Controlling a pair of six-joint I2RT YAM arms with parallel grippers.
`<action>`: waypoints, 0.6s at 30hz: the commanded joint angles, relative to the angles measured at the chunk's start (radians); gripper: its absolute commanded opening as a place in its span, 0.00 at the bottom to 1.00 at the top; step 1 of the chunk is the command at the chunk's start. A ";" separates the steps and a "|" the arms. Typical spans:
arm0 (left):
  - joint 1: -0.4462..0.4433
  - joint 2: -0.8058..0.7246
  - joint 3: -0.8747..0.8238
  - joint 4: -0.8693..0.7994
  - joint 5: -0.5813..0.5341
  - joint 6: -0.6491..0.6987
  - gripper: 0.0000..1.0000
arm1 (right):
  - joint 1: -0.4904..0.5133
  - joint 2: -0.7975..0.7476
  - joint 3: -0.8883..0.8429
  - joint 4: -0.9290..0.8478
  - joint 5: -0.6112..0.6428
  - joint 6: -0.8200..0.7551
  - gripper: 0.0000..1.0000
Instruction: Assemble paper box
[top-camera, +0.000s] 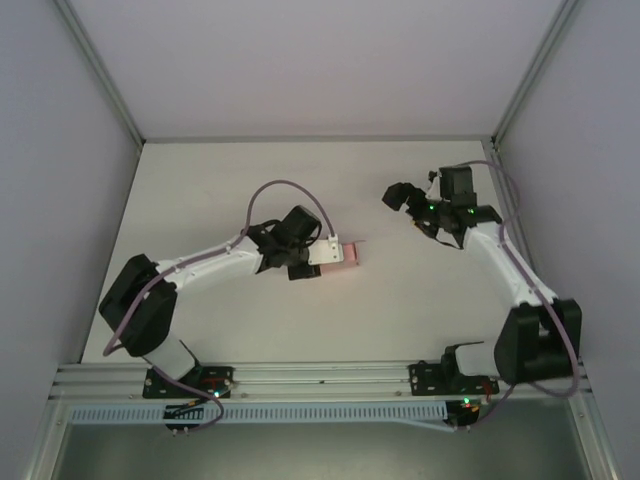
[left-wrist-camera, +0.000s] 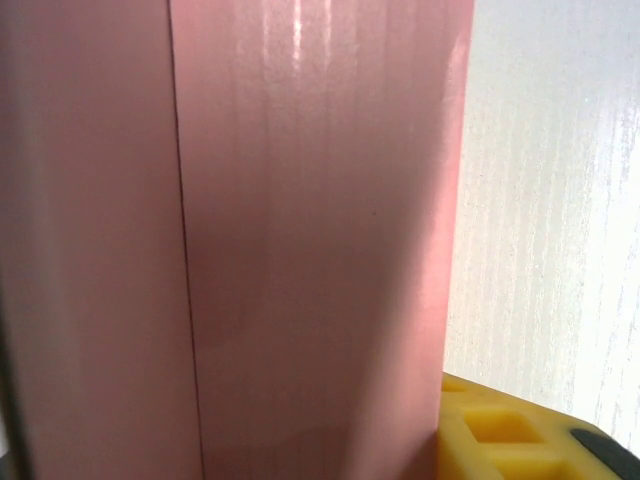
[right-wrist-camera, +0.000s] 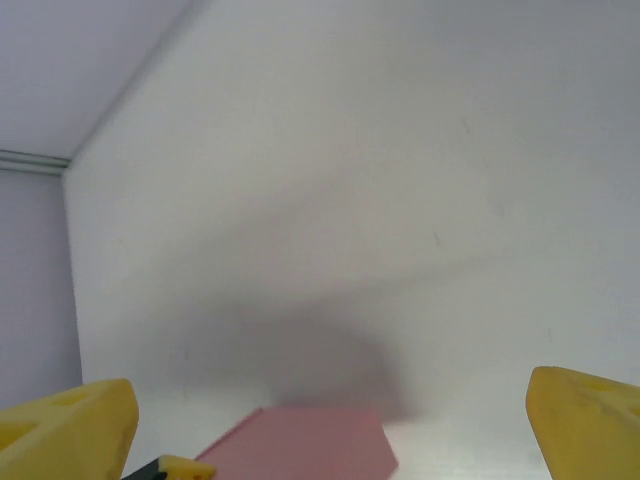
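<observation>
From above, my left gripper (top-camera: 328, 254) meets the paper box (top-camera: 347, 258) mid-table (top-camera: 200, 190), with my right gripper (top-camera: 398, 196) apart, toward the far right corner.

Left wrist: pink card lies beside one finger (left-wrist-camera: 500, 430); I cannot tell whether I'm grasping it.

Right wrist: jaws released, box ahead. Probably mid-fold; next, my right must close in.

left arm: stretched from its base toward the middle, elbow bent low on the left.
left gripper (top-camera: 322, 252): one yellow finger (left-wrist-camera: 500, 430) lies against the paper box (left-wrist-camera: 300, 240); the other is hidden, so the grip is unclear.
right arm: extended forward, wrist turned left.
right gripper (top-camera: 395, 195): jaws spread wide, yellow fingers (right-wrist-camera: 70, 420) well apart, holding nothing.
</observation>
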 joint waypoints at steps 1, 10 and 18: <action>0.028 0.080 0.066 -0.187 0.044 0.043 0.45 | 0.010 -0.123 -0.179 0.340 -0.023 -0.169 1.00; 0.035 0.165 0.135 -0.204 0.044 0.067 0.55 | 0.084 -0.092 -0.162 0.196 -0.249 -0.431 0.90; 0.055 0.163 0.150 -0.203 0.089 0.077 0.55 | 0.172 -0.059 -0.119 0.004 -0.255 -0.902 0.81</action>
